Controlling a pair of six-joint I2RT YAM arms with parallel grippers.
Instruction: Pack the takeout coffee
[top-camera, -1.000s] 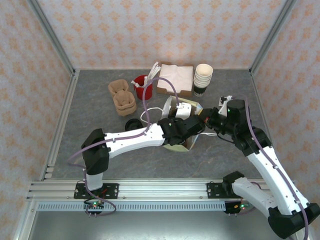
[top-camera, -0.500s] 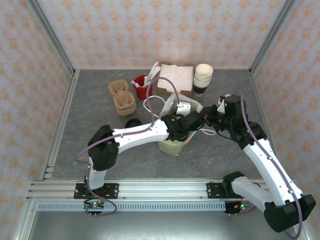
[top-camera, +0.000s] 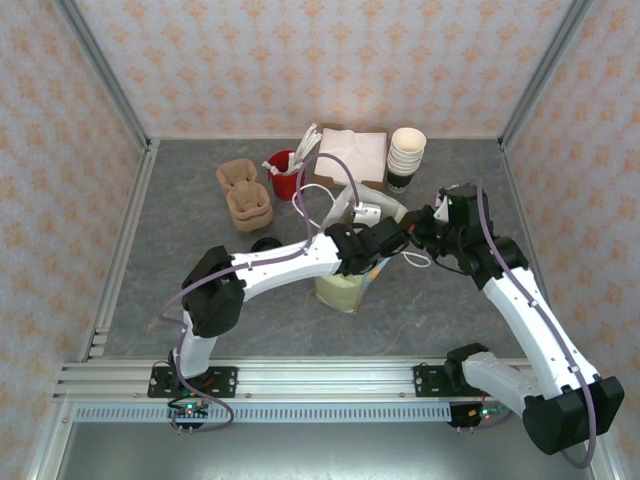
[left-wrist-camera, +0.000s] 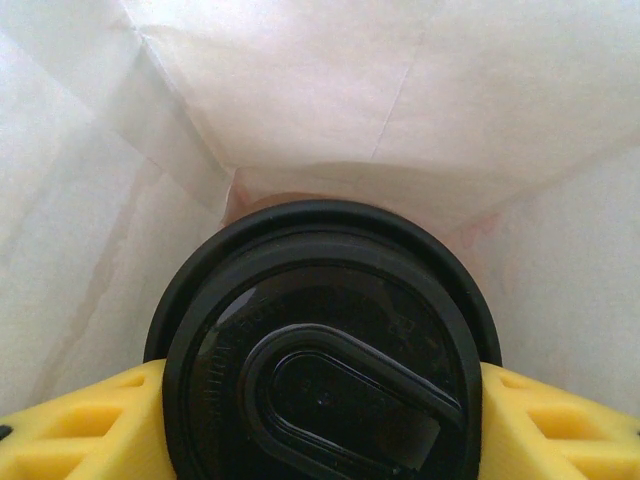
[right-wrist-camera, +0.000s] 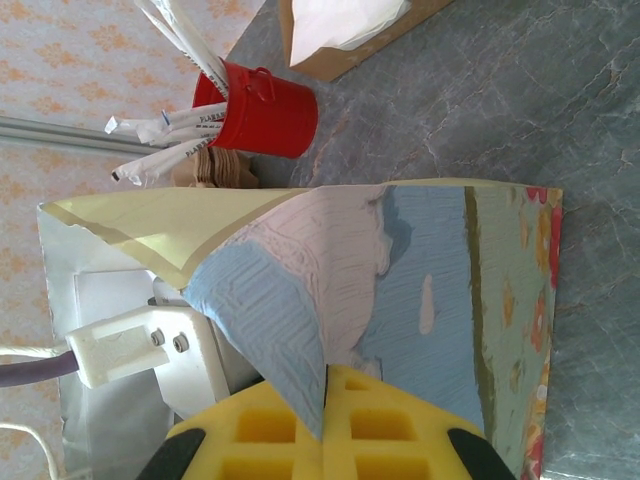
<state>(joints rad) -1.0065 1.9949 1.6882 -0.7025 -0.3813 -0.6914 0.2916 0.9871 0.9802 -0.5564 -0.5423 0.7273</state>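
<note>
Since a second ago your left arm has driven deeper into the paper bag (top-camera: 343, 288), and the bag now stands steeper. Your left gripper (left-wrist-camera: 320, 440) grasps the takeout coffee (left-wrist-camera: 320, 340) by its sides, inside the bag, white walls all round. Your right gripper (right-wrist-camera: 325, 415) is clenched on the bag's rim, likely to keep the mouth open. Cup's long axis runs down the bag's depth; lid faces the mouth.

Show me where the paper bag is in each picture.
Top external: paper bag near the picture's centre.
Left wrist: its white inner walls surround the takeout coffee.
Right wrist: its printed side lies across the middle.
Shared landmark: red bucket, beyond the bag.
</note>
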